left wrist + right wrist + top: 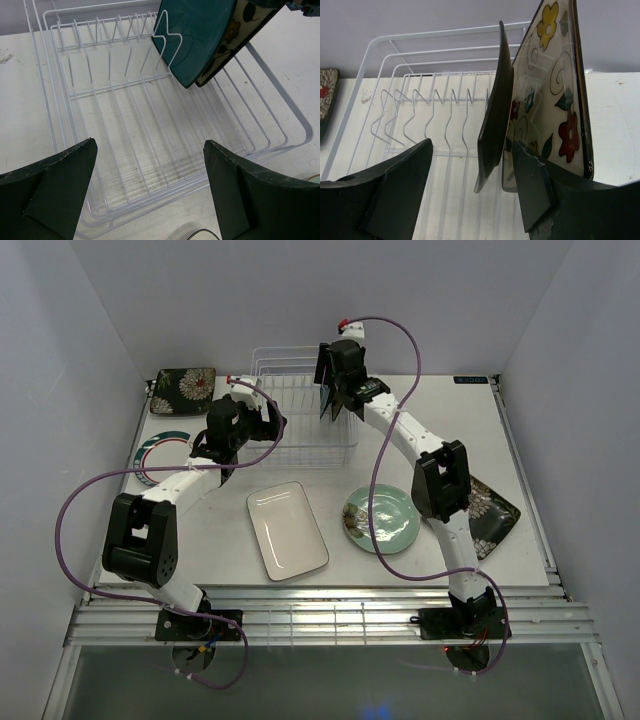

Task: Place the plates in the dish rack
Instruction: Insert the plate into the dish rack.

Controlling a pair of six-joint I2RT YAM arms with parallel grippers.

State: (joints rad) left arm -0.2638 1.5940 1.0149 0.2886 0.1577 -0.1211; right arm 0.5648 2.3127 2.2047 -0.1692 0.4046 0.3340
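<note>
The white wire dish rack (300, 445) stands at the back middle of the table. At its right end, a teal square plate (195, 35) and a cream floral plate (240, 25) stand on edge side by side. My right gripper (475, 170) is open over that end. The teal plate's edge (495, 115) hangs between its fingers, well clear of the left one, and the cream plate (550, 100) lies behind the right finger. My left gripper (150, 185) is wide open with nothing in it, over the rack's near rim (150, 192).
A white rectangular plate (287, 530) and a round mint-green plate (395, 525) lie in front of the rack. A dark floral plate (183, 390) sits at the back left, another (497, 518) lies under the right arm, and a green-rimmed round plate (160, 455) is at the left.
</note>
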